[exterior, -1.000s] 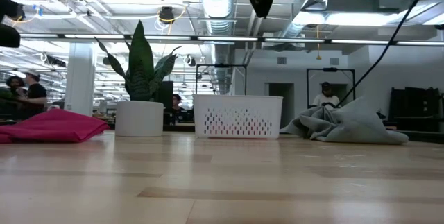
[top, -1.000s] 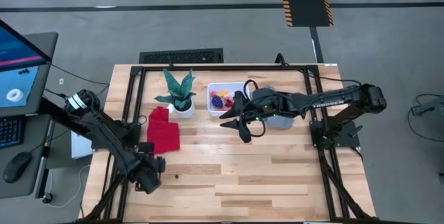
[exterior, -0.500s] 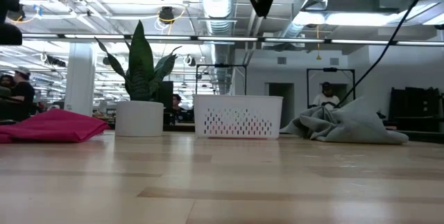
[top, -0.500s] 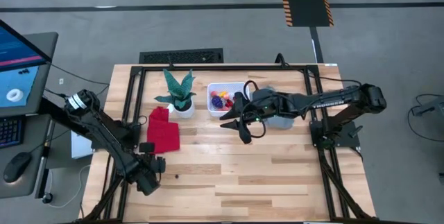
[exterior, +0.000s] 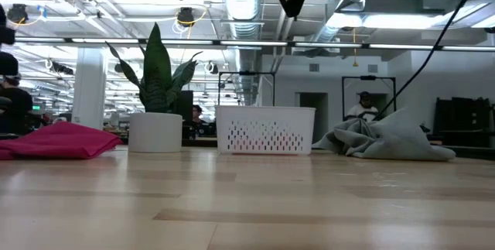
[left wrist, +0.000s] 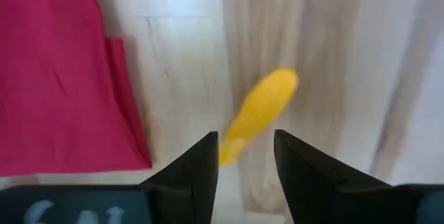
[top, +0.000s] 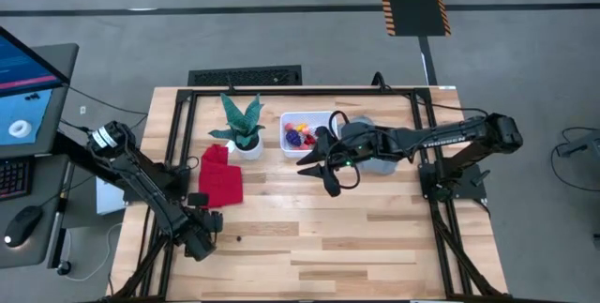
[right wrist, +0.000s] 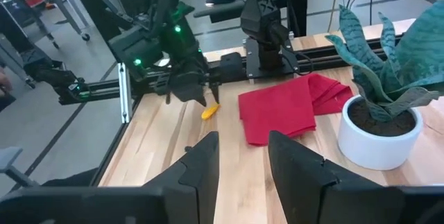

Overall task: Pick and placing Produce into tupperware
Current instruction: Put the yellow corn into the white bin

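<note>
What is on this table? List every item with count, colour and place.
table: one, light wood, under everything
tupperware: one, white, far side near the middle
produce: several, red, pink and yellow, inside the tupperware
yellow piece: one, on the table beside the red cloth
red cloth: one, left part of the table
potted plant: one, green in a white pot, left of the tupperware
grey cloth: one, right of the tupperware
left pincer: open, at the yellow piece's end
right pincer: open, empty, raised before the tupperware
</note>
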